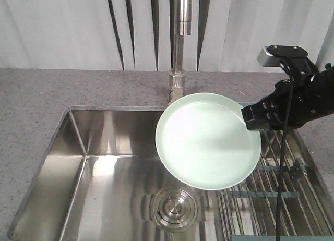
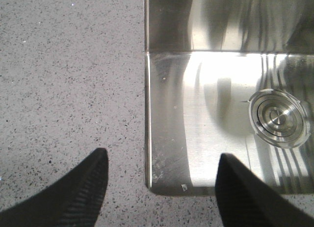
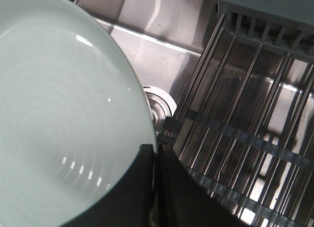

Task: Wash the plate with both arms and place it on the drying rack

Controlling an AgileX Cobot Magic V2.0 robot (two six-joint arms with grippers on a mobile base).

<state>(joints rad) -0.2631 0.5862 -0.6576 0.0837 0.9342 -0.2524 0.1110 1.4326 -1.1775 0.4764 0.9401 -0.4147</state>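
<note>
While my right tool clamps the plate rim above the sink | drying rack bare | left tool spread, holding nothing, over worktop edge.

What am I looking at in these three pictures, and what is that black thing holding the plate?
It is a two-armed robot at a kitchen sink. The front view shows its black right gripper pinching the rim of a round pale mint-green plate, tilted over the steel sink basin below a metal tap. A camera on that wrist sees the plate close up beside the metal-barred drying rack. The left wrist's camera shows the left gripper, jaws open and empty, over the grey speckled counter and the basin's edge.
</note>
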